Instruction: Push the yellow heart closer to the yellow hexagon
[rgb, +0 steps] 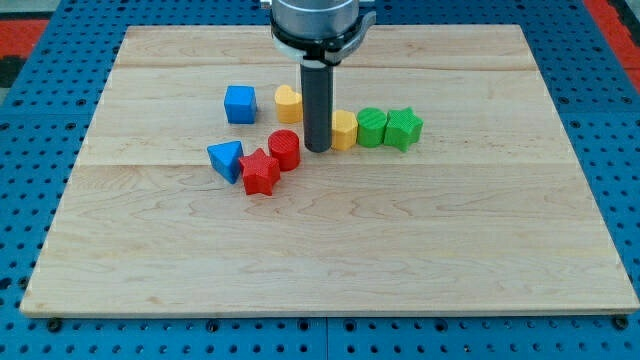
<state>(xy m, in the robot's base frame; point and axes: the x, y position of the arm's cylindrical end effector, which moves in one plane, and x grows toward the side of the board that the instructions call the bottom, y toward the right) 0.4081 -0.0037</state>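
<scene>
The yellow heart (288, 102) lies on the wooden board, just left of my dark rod. The yellow hexagon (344, 130) lies right of the rod, partly hidden by it. My tip (317, 150) rests on the board between the two, below and right of the heart, touching or nearly touching the hexagon's left side. The red cylinder (285, 149) is just left of the tip.
A blue cube (240, 104) lies left of the heart. A blue triangle (226, 159) and a red star (260, 172) lie at lower left. A green cylinder (371, 127) and a green star (403, 128) line up right of the hexagon. The board (450, 250) has blue pegboard around it.
</scene>
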